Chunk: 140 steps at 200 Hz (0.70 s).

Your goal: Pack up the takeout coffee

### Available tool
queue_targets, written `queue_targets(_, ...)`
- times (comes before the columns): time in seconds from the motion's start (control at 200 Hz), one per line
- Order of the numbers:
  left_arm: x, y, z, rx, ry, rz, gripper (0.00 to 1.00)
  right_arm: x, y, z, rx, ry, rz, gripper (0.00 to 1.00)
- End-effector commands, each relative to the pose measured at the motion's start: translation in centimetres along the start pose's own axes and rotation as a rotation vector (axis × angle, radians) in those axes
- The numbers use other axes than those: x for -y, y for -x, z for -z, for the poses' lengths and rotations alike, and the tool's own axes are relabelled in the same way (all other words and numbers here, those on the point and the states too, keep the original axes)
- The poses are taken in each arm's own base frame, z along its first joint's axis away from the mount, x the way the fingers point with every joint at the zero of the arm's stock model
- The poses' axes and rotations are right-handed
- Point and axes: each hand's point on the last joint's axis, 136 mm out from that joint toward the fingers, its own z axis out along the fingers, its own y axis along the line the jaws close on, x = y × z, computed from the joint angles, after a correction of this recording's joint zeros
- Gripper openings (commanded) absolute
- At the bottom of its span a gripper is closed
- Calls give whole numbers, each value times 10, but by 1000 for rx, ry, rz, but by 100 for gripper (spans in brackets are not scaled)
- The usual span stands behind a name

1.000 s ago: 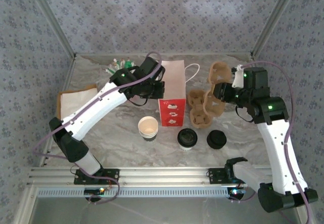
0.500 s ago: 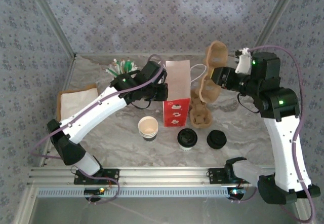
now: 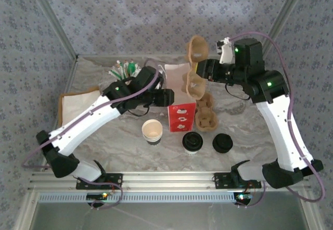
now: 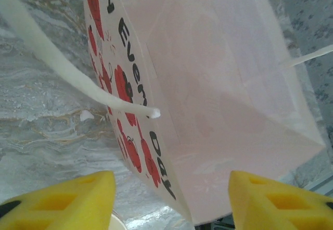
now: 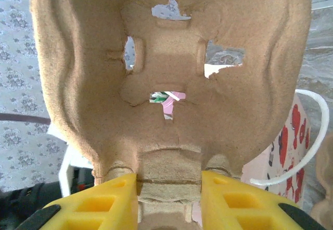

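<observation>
**Carrier held over the bag, coffee standing on the bench**

The paper bag (image 3: 182, 116) stands upright on the marbled bench (image 3: 112, 139). Its red printed front faces the arm bases and its mouth is open upward. Everything else is placed from it.

The left claw (image 3: 165, 96) sits just beside the bag's left side, near the front corner. In the left wrist view its yellow fingers (image 4: 57, 199) are spread wide (released, pinching nothing). The bag's lower corner shows between them, and a white cord handle (image 4: 78, 87) loops across the printed panel.

The right claw (image 3: 204, 69) is at the bag's right rear, raised above the mouth. It is clenched on a brown pulp cup carrier (image 3: 196, 48), which hangs tilted over the bag's right rim and partly above the opening. In the right wrist view the two yellow fingers (image 5: 99, 204) press on either side of the narrow waist in the carrier's middle, between its two cup wells.

A second carrier (image 3: 204, 113) lies on the bench just right of the bag; whether it touches the bag's side I cannot tell.

The takeout coffee (image 3: 192, 142) stands upright on the bench in front of the bag's right front corner, near it but apart, with its black lid on and well apart from both claws. A loose black lid (image 3: 222, 143) lies further right of the bag, beside the coffee. A lidless white cup (image 3: 152, 131) stands in front of the bag's left front corner
</observation>
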Motion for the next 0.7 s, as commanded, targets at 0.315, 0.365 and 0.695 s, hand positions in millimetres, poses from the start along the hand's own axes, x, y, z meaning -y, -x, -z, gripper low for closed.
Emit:
queue_targets(0.315,-30,33,61,162,-77,57,66,-4,-9,-38,-152,-28,-12,35)
queue_targets(0.365,-30,38,62,165,-77,48,67,0,-11,-41,-177,-45,-16,35)
queue_targets(0.695,-44,68,66,209,-118,93,66,11,-28,-69,-339,-79,-53,35)
